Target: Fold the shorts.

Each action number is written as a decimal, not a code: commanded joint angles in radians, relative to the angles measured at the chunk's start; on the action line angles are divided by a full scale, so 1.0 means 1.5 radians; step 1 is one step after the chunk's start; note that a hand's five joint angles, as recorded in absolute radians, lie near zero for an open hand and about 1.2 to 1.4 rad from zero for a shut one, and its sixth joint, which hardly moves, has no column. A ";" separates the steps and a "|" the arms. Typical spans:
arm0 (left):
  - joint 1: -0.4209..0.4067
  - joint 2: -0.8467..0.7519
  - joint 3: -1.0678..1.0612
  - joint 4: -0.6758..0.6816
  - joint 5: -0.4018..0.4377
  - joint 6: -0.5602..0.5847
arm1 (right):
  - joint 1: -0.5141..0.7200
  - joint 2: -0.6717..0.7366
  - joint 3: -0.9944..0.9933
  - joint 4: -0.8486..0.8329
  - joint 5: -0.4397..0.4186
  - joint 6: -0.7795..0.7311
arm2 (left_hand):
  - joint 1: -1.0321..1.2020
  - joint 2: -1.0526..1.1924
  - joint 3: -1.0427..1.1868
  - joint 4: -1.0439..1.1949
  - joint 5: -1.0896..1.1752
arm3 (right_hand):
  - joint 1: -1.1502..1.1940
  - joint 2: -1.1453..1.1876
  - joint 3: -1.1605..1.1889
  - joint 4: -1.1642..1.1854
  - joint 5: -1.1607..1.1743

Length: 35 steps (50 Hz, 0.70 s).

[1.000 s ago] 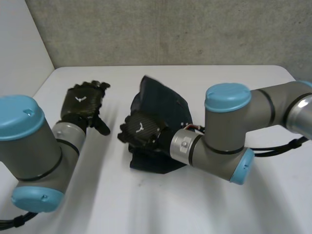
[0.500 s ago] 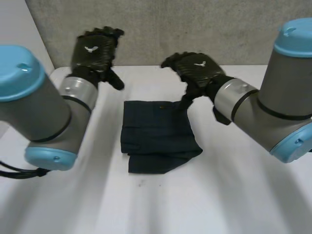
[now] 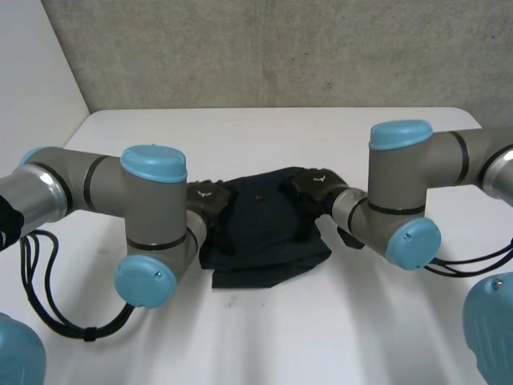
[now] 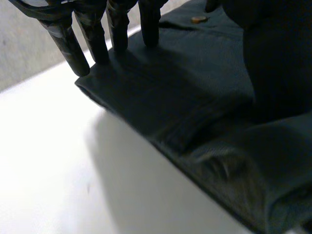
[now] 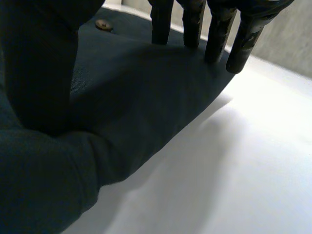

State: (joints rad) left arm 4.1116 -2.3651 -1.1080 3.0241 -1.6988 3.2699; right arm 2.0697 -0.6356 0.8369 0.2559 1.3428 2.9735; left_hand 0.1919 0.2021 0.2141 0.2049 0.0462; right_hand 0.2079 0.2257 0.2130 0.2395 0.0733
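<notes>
The left hand (image 3: 207,197) is released, not grasping. Its fingers (image 4: 93,36) are straight, with their tips set down on the shorts (image 3: 260,233) just inside the cloth's left edge. The thumb (image 4: 275,58) lies flat on the fabric further in. The right hand (image 3: 315,184) mirrors it on the opposite side. It is open too, with straight fingertips (image 5: 216,36) planted along the right edge and the thumb resting on top of the cloth, nothing pinched.

Between the two palms the dark navy shorts lie as a compact bundle in the middle of the white table (image 3: 240,337), well clear of its far edge. A small button (image 3: 258,195) shows on the upper layer. A looser flap sticks out toward the near edge.

Pressing from both sides like this looks meant to flatten the stacked layers and keep the fold from springing apart. I judge the folding close to finished, though that near flap is untidy.
</notes>
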 commanded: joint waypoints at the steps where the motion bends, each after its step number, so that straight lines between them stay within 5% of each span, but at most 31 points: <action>1: 0.001 0.005 -0.024 -0.020 -0.021 0.030 | -0.009 0.004 0.019 0.001 -0.003 -0.013 | 0.022 0.015 0.007 0.014 0.003 | -0.022 -0.034 -0.026 -0.043 -0.049; 12: -0.020 0.079 -0.031 -0.016 -0.021 0.038 | -0.011 -0.084 0.088 -0.016 -0.003 -0.055 | 0.014 0.008 0.000 0.006 -0.005 | -0.022 -0.034 -0.026 -0.043 -0.049; 19: 0.004 0.264 -0.059 -0.014 -0.024 0.031 | -0.044 -0.283 0.217 -0.149 0.027 -0.043 | 0.010 0.004 -0.004 0.002 -0.009 | -0.022 -0.034 -0.026 -0.043 -0.049; 22: 0.039 0.357 -0.050 -0.027 -0.026 0.025 | -0.067 -0.396 0.244 -0.169 0.091 -0.017 | 0.020 0.013 0.005 0.012 0.001 | -0.022 -0.034 -0.026 -0.043 -0.049; 27: 0.092 0.457 -0.020 -0.112 -0.021 0.008 | -0.094 -0.501 0.225 -0.097 0.201 0.001 | 0.022 0.015 0.007 0.014 0.003 | -0.022 -0.034 -0.026 -0.043 -0.049; 35: 0.137 0.487 0.010 -0.191 0.011 -0.023 | -0.106 -0.511 0.147 0.076 0.196 0.003 | 0.018 0.012 0.004 0.010 -0.001 | -0.022 -0.034 -0.026 -0.043 -0.049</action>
State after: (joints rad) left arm 4.2704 -1.6533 -1.1199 2.8154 -1.7250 3.2704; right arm 1.9167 -1.4089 1.1342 0.1951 1.6498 2.9740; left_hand 0.1916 0.2011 0.2141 0.2049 0.0462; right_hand 0.1783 0.1868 0.1807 0.2395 0.0733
